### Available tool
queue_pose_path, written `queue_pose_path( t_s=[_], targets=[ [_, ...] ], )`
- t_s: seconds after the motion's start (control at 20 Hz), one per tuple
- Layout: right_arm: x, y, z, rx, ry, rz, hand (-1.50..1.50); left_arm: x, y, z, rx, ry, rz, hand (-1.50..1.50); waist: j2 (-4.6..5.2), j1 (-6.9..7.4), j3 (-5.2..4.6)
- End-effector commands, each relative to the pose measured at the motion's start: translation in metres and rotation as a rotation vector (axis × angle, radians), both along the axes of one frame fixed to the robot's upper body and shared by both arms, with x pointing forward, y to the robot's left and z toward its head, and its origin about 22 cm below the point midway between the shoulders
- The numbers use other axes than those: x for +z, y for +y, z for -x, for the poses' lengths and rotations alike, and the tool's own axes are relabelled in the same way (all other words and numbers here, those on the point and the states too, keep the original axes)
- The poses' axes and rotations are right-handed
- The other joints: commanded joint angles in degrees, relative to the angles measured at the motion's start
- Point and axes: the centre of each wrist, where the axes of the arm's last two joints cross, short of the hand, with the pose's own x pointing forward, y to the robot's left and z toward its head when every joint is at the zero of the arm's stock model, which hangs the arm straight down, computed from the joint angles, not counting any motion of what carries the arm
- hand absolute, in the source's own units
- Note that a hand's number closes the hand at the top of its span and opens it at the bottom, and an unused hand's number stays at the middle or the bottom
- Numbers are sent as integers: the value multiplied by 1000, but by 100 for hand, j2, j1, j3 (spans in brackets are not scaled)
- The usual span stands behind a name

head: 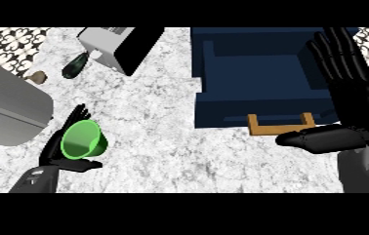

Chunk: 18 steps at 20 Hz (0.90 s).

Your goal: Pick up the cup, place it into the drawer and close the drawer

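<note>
Cup: you have a green cup (84, 140) at the lower left of the marble counter (166, 146), well apart from the drawer, its open mouth tilted toward you.
Left hand: your left hand (63, 156) is open around the cup, fingers behind it and thumb straight under its base.
Drawer: your dark blue drawer (259, 78) stands open at the upper right, with a tan handle (281, 125) on its near front.
Right hand: your right hand (337, 73) is at the right edge, fingers straight and spread upward over the drawer's right side, thumb out to the left beside the handle; it holds nothing.
Other items: you will see a white and black appliance (119, 46) at top centre, a dark bottle (74, 66) lying just left of it, a small brown object (38, 76) farther left, and a grey metal surface (22, 107) at the left edge.
</note>
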Motion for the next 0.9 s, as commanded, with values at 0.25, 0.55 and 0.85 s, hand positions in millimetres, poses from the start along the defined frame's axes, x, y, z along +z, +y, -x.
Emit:
queue_pose_path(
  t_s=[0.25,0.55,0.85],
  targets=[
    [6,-3,-7,-5,12,18,-150,-4,-24,-12,-125,-72,161,-150,8,-9,0],
    [12,-6,-2,-6,13,22,-150,-8,-30,-6,-167,-168,233,150,-6,4,-7],
    [10,-14,-7,-31,19,45,-150,12,-36,-34,4,-381,-2,150,3,20,4]
  ],
)
